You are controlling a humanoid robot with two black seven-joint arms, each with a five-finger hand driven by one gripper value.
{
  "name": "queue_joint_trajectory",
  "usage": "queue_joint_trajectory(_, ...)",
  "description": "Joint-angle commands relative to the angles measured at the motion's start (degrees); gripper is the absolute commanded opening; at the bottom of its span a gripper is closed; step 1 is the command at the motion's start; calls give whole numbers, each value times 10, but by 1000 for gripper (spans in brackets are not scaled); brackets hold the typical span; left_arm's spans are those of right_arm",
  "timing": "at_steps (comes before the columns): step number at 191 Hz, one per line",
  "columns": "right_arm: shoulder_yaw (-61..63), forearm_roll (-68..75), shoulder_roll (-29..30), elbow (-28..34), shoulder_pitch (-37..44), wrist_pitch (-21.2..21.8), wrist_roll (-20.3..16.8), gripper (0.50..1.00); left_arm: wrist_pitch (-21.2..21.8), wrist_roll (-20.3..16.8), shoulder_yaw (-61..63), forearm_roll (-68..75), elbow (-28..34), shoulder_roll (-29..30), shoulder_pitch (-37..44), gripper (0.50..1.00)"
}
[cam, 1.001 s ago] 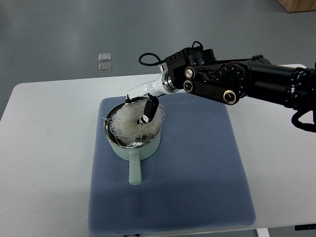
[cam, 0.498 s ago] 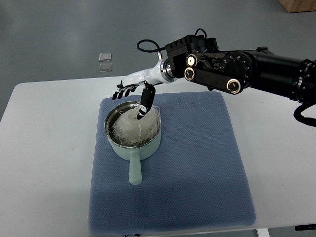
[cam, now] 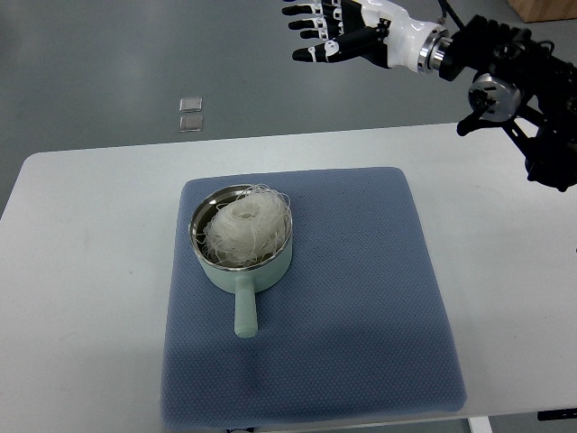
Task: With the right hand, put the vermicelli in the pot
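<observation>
A pale green pot (cam: 242, 268) with a steel rim stands on the left part of the blue mat (cam: 361, 307), its handle pointing toward the near edge. A white nest of vermicelli (cam: 245, 227) lies inside the pot, with a few strands hanging over the rim. My right hand (cam: 329, 34) is high at the top of the picture, far above and behind the pot, fingers spread and holding nothing. Its black arm (cam: 514, 81) comes in from the upper right. The left arm does not show.
The mat lies on a white table (cam: 81, 298). Two small clear squares (cam: 190, 114) sit on the grey floor beyond the table's far edge. A brown box corner (cam: 545, 9) shows at the top right.
The right hand let go of the vermicelli, which now rests in the pot, and rose up and back to the top of the picture with its fingers spread.
</observation>
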Motion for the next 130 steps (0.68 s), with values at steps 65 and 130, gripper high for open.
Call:
queue_joint_trajectory(65, 179, 206, 69, -62, -201, -18, 50, 930, 0, 0, 0, 1, -4, 0, 0, 1000)
queue_joint_trajectory(130, 179, 251, 102, -82, -221, -14, 67, 930, 0, 0, 1, 1, -1, 0, 0, 1000)
